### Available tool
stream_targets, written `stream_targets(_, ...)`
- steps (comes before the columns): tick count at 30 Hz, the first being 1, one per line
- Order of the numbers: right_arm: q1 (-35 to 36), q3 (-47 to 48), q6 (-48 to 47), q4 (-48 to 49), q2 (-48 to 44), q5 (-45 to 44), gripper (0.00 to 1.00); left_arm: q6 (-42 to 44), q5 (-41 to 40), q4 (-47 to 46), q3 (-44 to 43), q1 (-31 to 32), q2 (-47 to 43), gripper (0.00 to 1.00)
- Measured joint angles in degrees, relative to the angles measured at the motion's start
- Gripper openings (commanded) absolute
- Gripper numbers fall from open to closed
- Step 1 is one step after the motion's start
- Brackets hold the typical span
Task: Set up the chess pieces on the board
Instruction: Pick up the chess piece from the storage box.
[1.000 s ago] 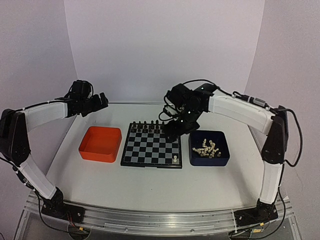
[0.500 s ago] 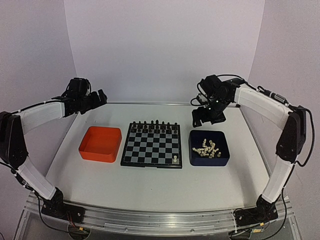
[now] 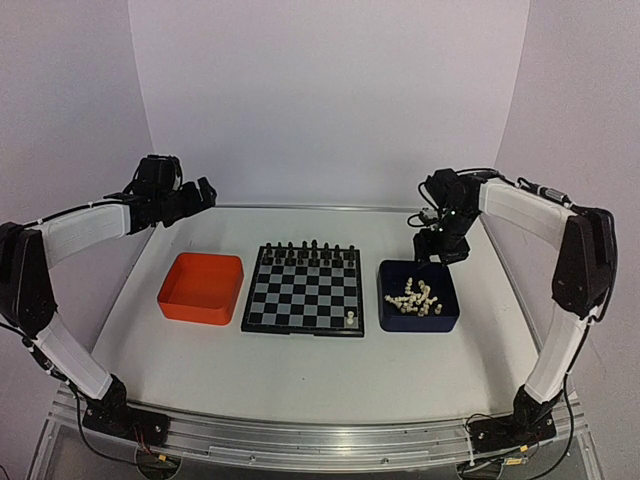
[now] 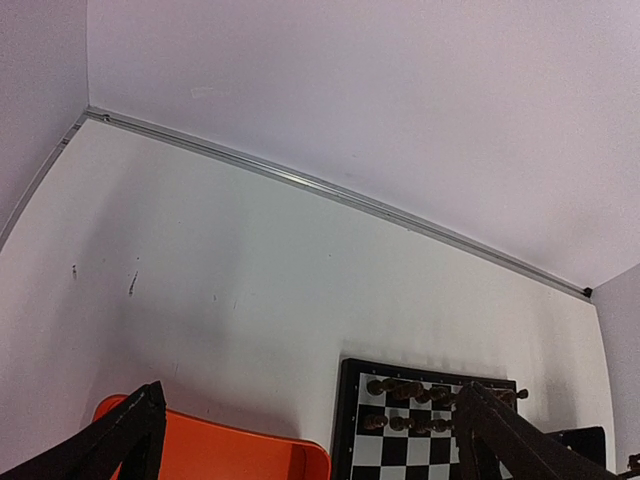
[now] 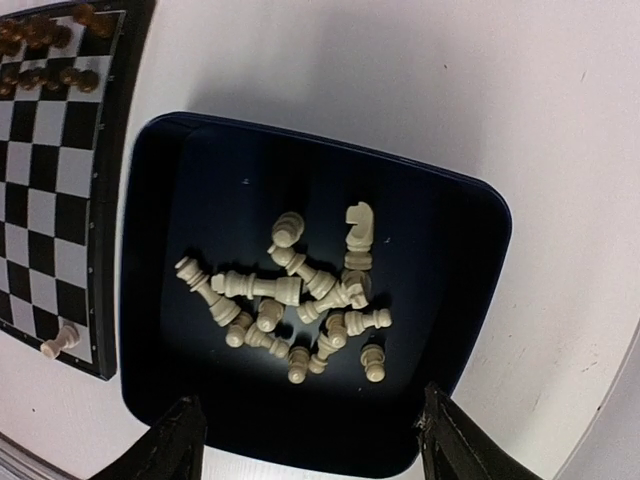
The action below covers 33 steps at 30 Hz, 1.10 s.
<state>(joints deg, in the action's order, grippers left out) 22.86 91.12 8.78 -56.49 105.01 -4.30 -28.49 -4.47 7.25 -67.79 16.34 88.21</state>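
A: Where are the chess pieces?

B: Nearly all the cream ones lie tipped over in a loose heap inside the dark blue tray, just right of the board. One cream piece stands upright on the board, by its near right corner.

A: What else is on the board?

B: The black pieces, lined up in two rows along its far edge.

A: And the right gripper?

B: It hovers right of the board, over the far rim of the blue tray. Its fingers stand apart with nothing between them.

A: The left gripper?

B: High in the air, left of the board and beyond its far edge, spread wide and holding nothing.

A: Anything below it?

B: The orange tray sits on the bench just left of the board, level with it.
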Motion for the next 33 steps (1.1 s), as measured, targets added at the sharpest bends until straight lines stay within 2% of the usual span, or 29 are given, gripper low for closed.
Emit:
stream_targets(7,-2.91,0.03,-0.35,0.76,6.24,1.82,0.60,0.00,0.40,-1.16,0.00,0.00,0.36,1.00)
stream_targets(20,-3.61,-0.10,-1.91,1.99,8.93,2.57,0.51,0.00,0.40,-1.96,0.00,0.00,1.79,1.00)
stream_targets(33,-3.72,-0.49,-3.49,2.87,11.40,1.51,0.38,0.00,0.37,-1.96,-0.07,0.00,3.05,1.00)
